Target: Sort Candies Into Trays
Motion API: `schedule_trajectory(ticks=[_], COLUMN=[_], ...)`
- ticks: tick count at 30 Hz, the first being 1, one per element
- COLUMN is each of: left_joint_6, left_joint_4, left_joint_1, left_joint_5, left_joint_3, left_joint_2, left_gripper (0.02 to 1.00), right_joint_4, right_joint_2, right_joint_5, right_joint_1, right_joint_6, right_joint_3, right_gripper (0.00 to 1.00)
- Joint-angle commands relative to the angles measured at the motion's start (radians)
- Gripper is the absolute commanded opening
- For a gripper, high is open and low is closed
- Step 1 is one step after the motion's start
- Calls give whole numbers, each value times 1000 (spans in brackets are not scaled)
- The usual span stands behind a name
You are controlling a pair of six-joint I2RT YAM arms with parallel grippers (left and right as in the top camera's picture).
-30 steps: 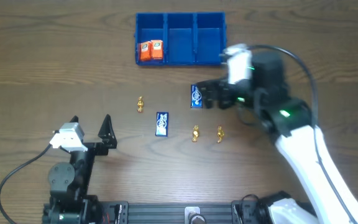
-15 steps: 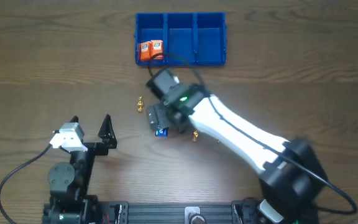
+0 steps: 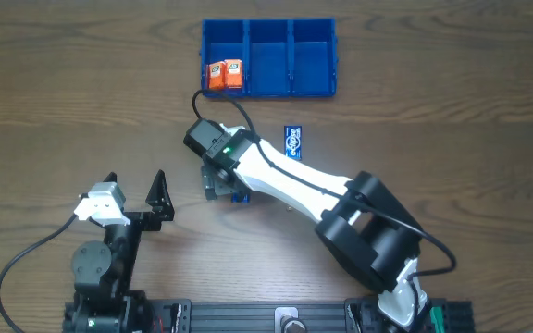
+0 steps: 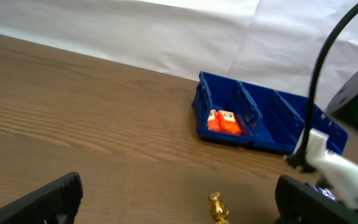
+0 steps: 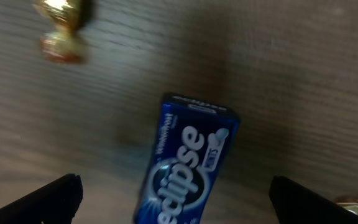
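Right jaws hang spread wide over the flat blue rectangular mint pack (image 5: 188, 168), lying ungripped between them on the wooden worktop (image 5: 291, 74)

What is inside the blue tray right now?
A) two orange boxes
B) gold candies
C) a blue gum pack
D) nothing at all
A, because two orange boxes lie side by side in one end compartment of the blue tray, and its other two compartments hold nothing.

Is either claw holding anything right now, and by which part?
Nothing is held: right gripper open above the blue pack, left gripper open too.
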Motion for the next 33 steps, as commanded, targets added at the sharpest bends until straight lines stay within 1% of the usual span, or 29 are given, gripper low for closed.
schedule_trajectory(ticks=[1,3,10,13,18,19,21,23,28,29,33], left_joint_6=[14,14,14,14,14,14,14,14,14,14,14], left_joint_4=[-16,-16,-16,-16,-16,-16,-16,-16,-16,-16,-16], left_joint_1=[-3,-3,-3,-3,-3,-3,-3,-3,-3,-3,-3], left_joint_5=[2,2,2,2,2,2,2,2,2,2,2], left_joint_3=[-31,-31,-31,-31,-31,-31,-31,-31,-31,-31,-31], left_joint_2=[-6,-6,-6,-6,-6,-6,-6,-6,-6,-6,-6], left_gripper=[998,998,998,998,998,998,998,998,998,998,998], right_joint_4=[-3,-3,-4,-3,-8,-8,-4,4,17,16,13], right_joint_2=[42,53,60,61,78,78,78,78,89,89,89], right_joint_5=[27,28,35,47,47,47,50,50,50,50,50], right_joint_1=[2,2,-2,-5,-19,-18,-18,-18,-18,-18,-19], right_joint_6=[64,67,83,96,116,116,116,116,116,116,111], right_joint_3=[19,19,19,19,19,19,19,19,19,19,29], right_gripper=[998,998,877,779,750,728,649,538,305,283,279])
